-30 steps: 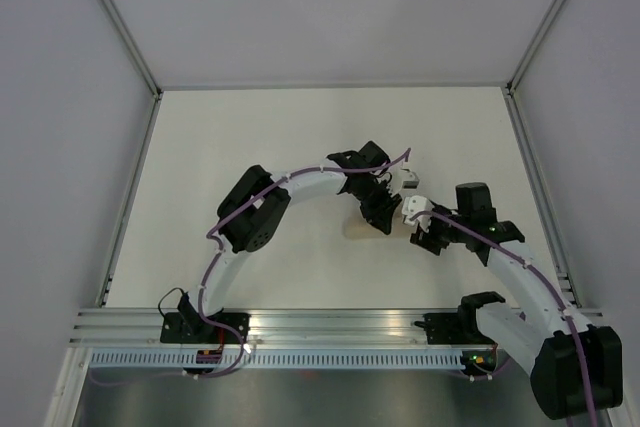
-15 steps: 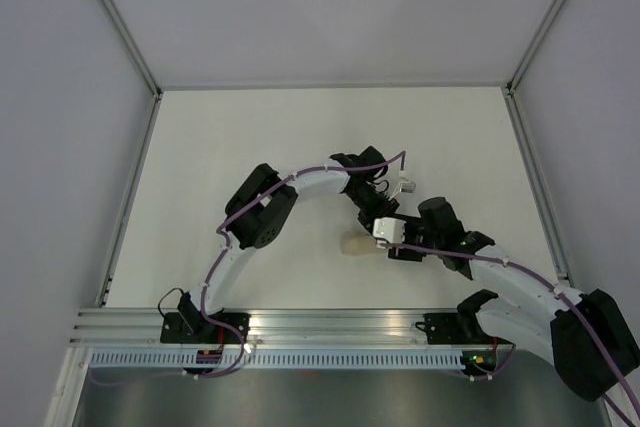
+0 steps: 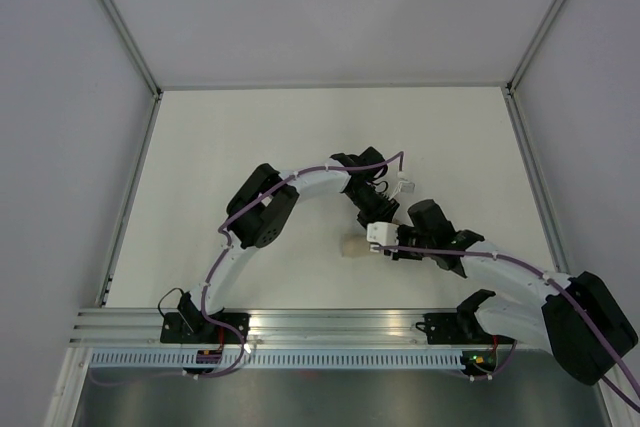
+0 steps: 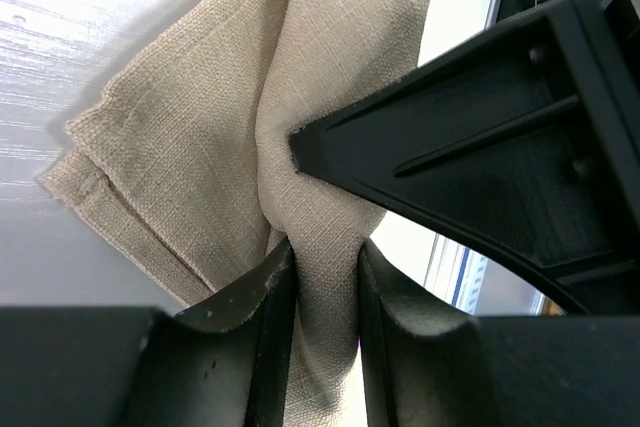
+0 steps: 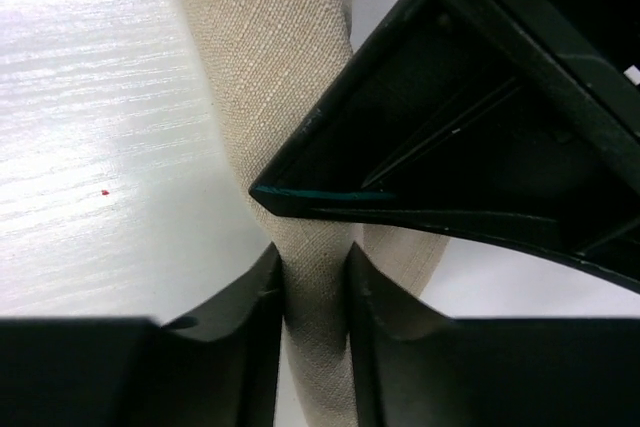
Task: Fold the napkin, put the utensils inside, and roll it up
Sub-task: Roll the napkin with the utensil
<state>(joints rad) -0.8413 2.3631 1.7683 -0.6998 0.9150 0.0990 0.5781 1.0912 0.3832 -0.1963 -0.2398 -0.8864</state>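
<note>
The beige napkin (image 3: 353,245) lies bunched into a thick roll near the table's middle; only its left end shows in the top view. My left gripper (image 4: 322,269) is shut on a fold of the napkin (image 4: 200,137), with cloth filling the gap between its jaws. My right gripper (image 5: 314,269) is shut on the same roll of napkin (image 5: 270,57) from the opposite side. Each wrist view shows the other gripper's black finger pressed against the cloth close by. In the top view the left gripper (image 3: 374,219) and right gripper (image 3: 378,244) meet over the napkin. The utensils are out of view.
The white table (image 3: 250,137) is walled by grey panels with metal corner posts at the back left and right. An aluminium rail (image 3: 330,323) carrying both arm bases runs along the near edge.
My right arm swung left to the napkin and its jaws closed on the cloth. The left gripper stayed on the napkin, shifting slightly toward the near edge.
</note>
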